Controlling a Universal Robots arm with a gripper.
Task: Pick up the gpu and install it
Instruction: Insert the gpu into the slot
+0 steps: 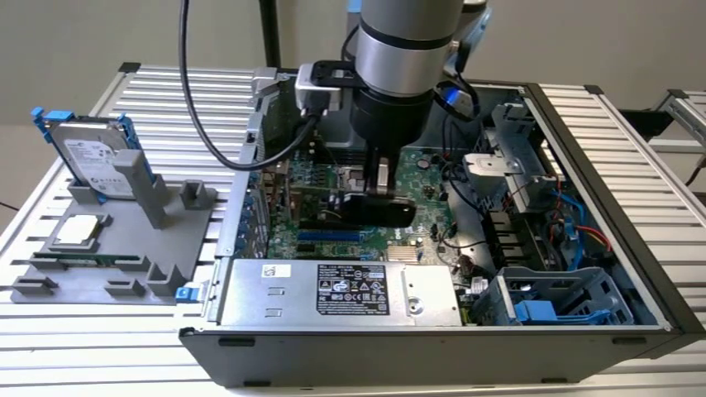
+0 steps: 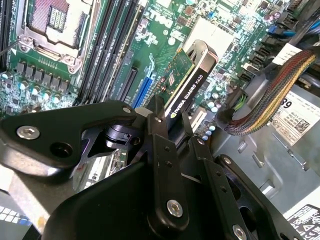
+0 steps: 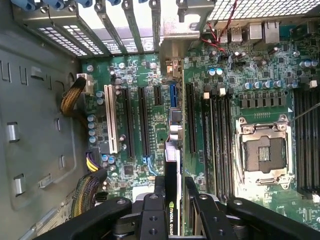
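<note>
In the exterior view, the gripper [image 1: 379, 201] is seen lowered into the open case [image 1: 617, 331], above the motherboard [image 1: 425, 178]. The gpu [image 1: 375, 208] is held between its fingers, clear of the board. On the exterior view's left, a grey fixture [image 1: 111, 265] is seen beside the case, with a hard drive [image 1: 94, 157] standing upright in it. The pick-up is judged done; the seating is judged still to be made.

In the second wrist view, the gripper [image 2: 172, 127] is shown clamped on the gpu [image 2: 192, 75], one finger on each face. The card is held edge-on, its green board and black cooler both visible, above the blue slot [image 2: 145, 92] and the black slots beside it. Printing is seen on the cooler's edge and on white labels nearby; it is left unread.

In the first wrist view, the gpu [image 3: 172, 200] is seen edge-on between the fingers [image 3: 155, 210], roughly in line with a long slot [image 3: 190, 117]. No contact with a slot can be made out, so installation is judged unfinished.
</note>
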